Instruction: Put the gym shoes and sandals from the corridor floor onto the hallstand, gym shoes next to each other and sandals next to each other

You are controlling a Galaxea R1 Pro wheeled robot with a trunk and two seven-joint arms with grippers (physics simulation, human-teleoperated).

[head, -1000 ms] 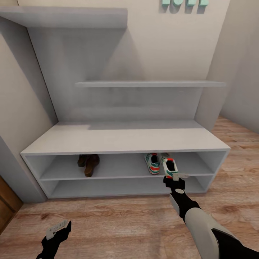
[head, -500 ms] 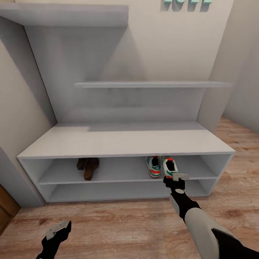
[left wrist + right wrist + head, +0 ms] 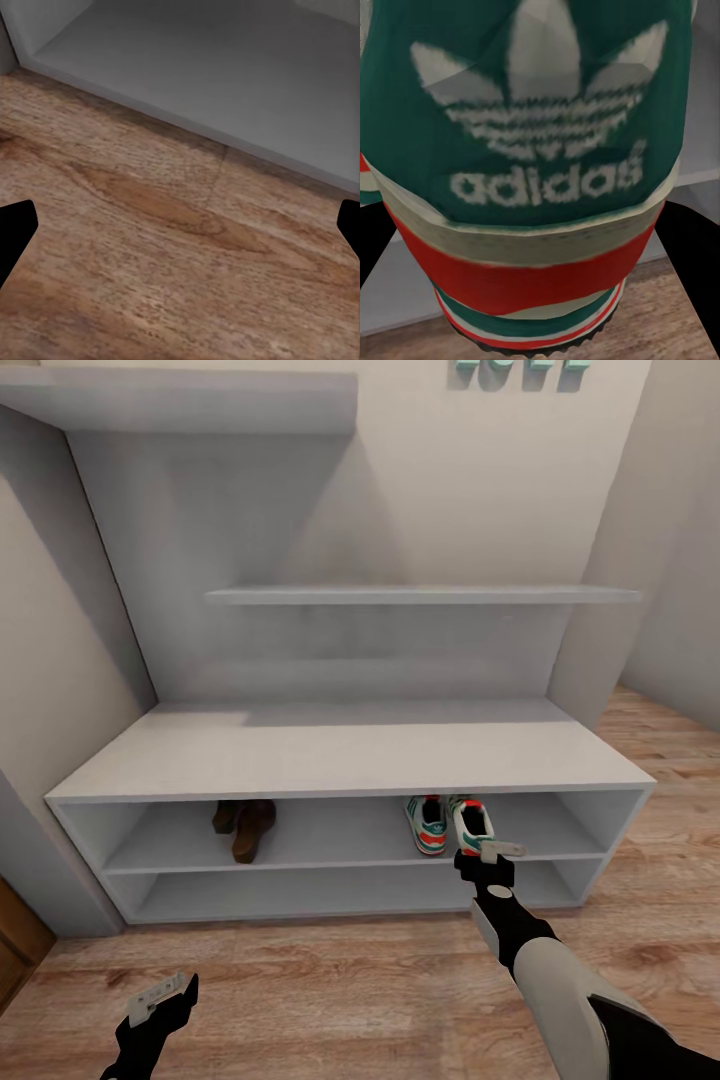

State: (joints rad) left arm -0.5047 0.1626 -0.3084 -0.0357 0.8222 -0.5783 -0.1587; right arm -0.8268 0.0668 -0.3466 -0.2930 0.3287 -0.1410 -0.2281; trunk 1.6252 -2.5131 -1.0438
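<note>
Your right end effector [image 3: 487, 852] grips the heel of a white, green and red sneaker [image 3: 472, 824] on the rack [image 3: 350, 755]; your left end effector [image 3: 160, 997] hangs released.

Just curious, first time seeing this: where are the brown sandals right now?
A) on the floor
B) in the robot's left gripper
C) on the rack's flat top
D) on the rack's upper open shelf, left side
D: the sandals sit together on the rack's upper open shelf, at the left.

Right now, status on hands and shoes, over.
Right hand shut on second sneaker at upper shelf, beside first sneaker. Sandals shelved together. Left hand open, low. Nothing blocking.
</note>
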